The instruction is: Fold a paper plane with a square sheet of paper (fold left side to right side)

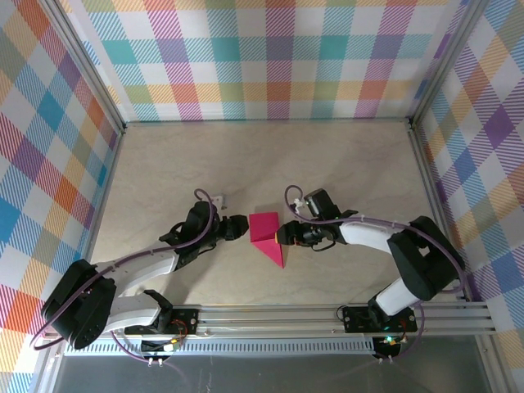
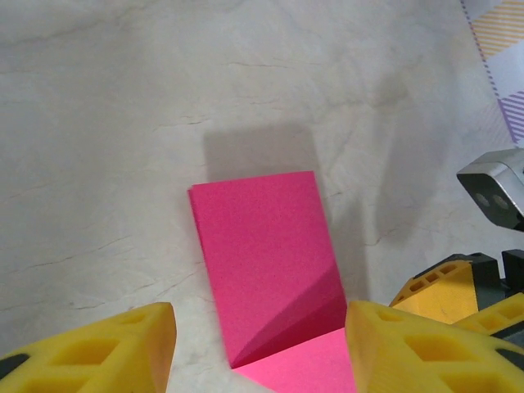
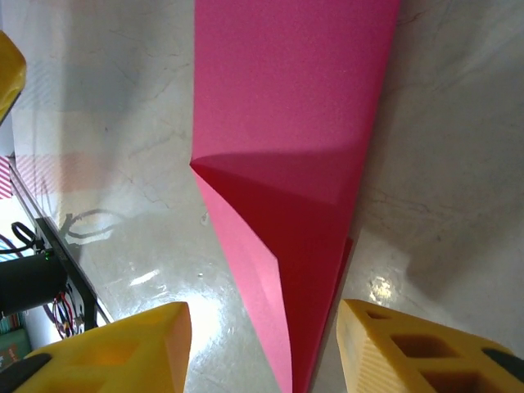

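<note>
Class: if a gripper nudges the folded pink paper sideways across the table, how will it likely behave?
The folded paper probably slides easily: it looks thin and light on a smooth table. Its raised flap, casting a shadow, would likely flex or spring rather than stay stiff.

Pale beige marble-veined surface (image 1: 327,164), glossy, faint grey streaks. Pastel plaid walls (image 1: 270,57) rise along its far, left and right edges. Silver metal posts (image 1: 84,61) stand at its far corners.
</note>
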Available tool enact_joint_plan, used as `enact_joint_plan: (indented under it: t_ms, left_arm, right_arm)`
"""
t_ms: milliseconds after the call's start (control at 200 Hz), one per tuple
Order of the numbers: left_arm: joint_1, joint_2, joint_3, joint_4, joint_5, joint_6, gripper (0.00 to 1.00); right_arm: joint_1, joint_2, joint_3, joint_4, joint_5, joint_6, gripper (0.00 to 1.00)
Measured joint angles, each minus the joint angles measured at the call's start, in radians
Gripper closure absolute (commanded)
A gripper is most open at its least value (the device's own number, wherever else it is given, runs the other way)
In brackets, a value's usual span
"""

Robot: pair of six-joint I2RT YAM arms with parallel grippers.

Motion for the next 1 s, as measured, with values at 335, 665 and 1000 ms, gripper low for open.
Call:
enact_joint_plan:
  t_ms: [335, 665, 1000]
  left_arm:
    - [0.050, 0.035, -0.004, 0.016, 0.051, -0.035, 0.43]
    - [0.105, 0.229, 0.135, 0.016, 0.208, -0.049, 0.47]
    - [0.105, 0.358, 0.227, -0.020, 0.319, -0.064, 0.51]
  right_arm:
    - [0.009, 0.082, 0.002, 0.114, -0.041, 0.010, 0.88]
    - [0.009, -0.009, -0.052, 0.161, -0.001, 0.031, 1.00]
    - [0.009, -0.063, -0.087, 0.190, 0.031, 0.040, 1.00]
